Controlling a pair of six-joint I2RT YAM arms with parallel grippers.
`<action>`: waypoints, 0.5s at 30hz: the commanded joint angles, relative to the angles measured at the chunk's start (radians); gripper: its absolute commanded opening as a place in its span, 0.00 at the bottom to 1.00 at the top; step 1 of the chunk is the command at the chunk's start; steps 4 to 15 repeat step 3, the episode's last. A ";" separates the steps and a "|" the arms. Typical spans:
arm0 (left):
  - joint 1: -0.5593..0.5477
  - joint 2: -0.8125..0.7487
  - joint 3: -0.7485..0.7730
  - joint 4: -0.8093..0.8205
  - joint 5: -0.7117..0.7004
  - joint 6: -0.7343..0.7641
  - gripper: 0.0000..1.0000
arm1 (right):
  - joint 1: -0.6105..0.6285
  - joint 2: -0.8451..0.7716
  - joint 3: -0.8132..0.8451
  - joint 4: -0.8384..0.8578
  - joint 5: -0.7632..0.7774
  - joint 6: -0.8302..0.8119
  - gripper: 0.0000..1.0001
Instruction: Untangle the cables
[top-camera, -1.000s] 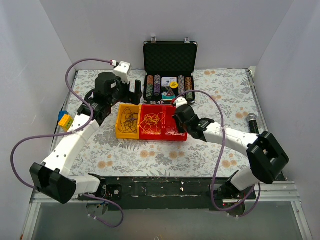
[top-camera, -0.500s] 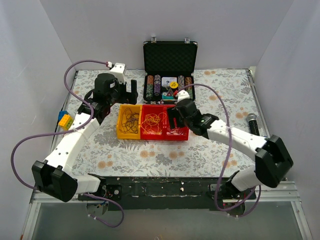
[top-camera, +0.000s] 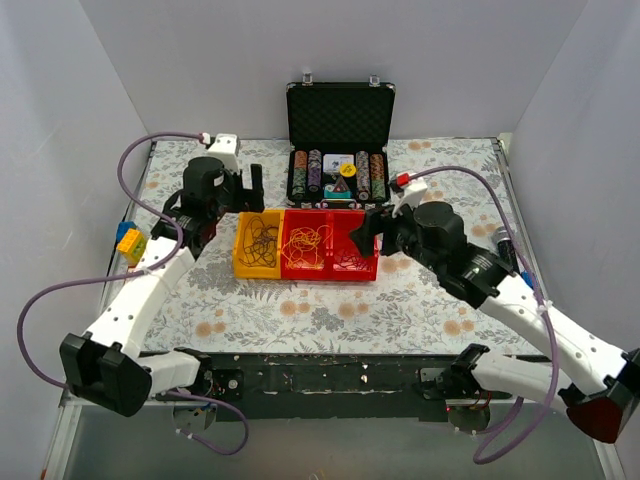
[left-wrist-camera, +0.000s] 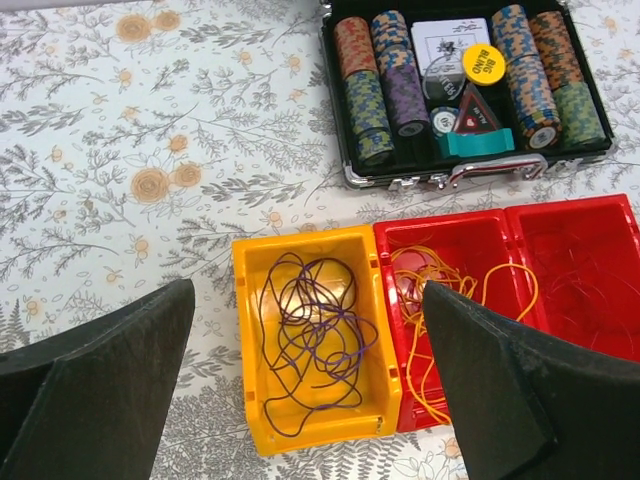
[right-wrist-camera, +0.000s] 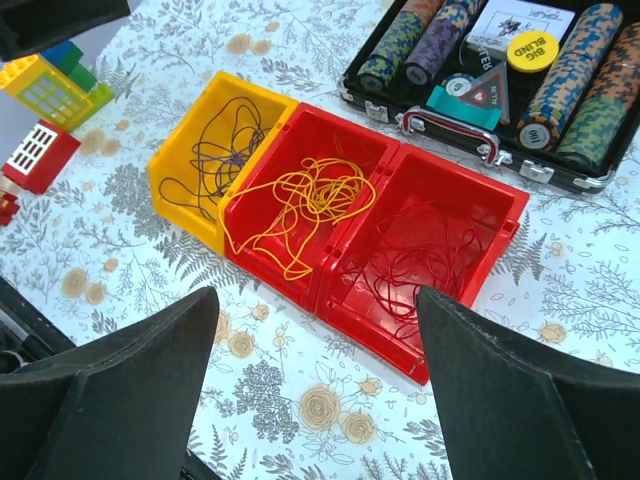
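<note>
Three bins stand side by side mid-table. In the yellow bin (top-camera: 244, 262) lies a dark purple cable (left-wrist-camera: 310, 330). The middle red bin (top-camera: 288, 268) holds a yellow-orange cable (right-wrist-camera: 300, 200), and the right red bin (top-camera: 368, 270) holds a thin red cable (right-wrist-camera: 430, 255). My left gripper (top-camera: 248, 188) hovers open just behind the yellow bin; its fingers (left-wrist-camera: 110, 390) frame that bin with nothing between them. Off the right end of the bins, my right gripper (top-camera: 372, 228) is open and empty, above the table.
An open black case of poker chips (top-camera: 340, 170) stands right behind the bins. Coloured toy bricks (top-camera: 130, 240) lie at the left edge, and a black cylinder (top-camera: 503, 245) at the right edge. White walls close in the table.
My right gripper opened, let go over the right red bin and drew back to the right, lifting its arm. The left gripper shifted slightly left and stayed open.
</note>
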 joint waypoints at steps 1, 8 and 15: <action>0.066 0.053 0.074 -0.057 0.020 -0.035 0.98 | -0.013 -0.060 -0.016 -0.063 0.034 -0.012 0.89; 0.131 0.089 0.096 -0.073 0.081 -0.058 0.98 | -0.025 -0.083 -0.027 -0.078 0.035 -0.012 0.89; 0.131 0.089 0.096 -0.073 0.081 -0.058 0.98 | -0.025 -0.083 -0.027 -0.078 0.035 -0.012 0.89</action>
